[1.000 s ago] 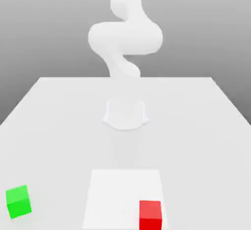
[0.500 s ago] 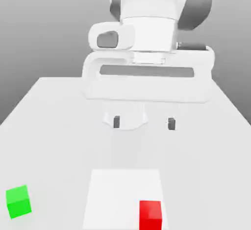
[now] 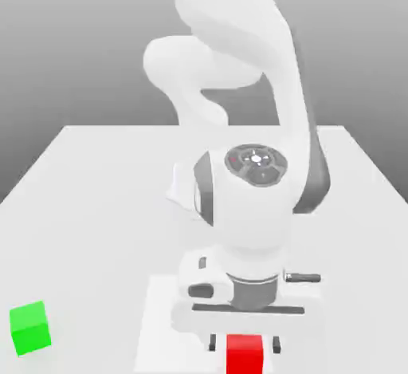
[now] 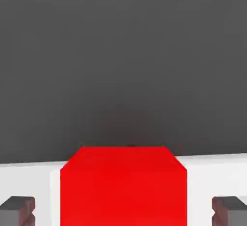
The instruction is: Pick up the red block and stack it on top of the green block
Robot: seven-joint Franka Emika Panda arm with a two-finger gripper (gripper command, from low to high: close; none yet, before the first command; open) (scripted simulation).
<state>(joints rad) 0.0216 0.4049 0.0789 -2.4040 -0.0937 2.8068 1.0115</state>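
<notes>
Panda arm [image 3: 263,125]: white, folded forward and down from its base, hand pointing at the table. Gripper [image 3: 244,344]: fingers [image 4: 17,209] spread, standing apart either side.

Blocks: two. One red block [image 3: 244,352] [image 4: 123,186], one green block [image 3: 30,327]. One white square pad [image 3: 159,316] on one surface [image 3: 96,205]. One arm [image 3: 247,197], one pincer [image 3: 244,344], two fingers [image 4: 18,209].
</notes>
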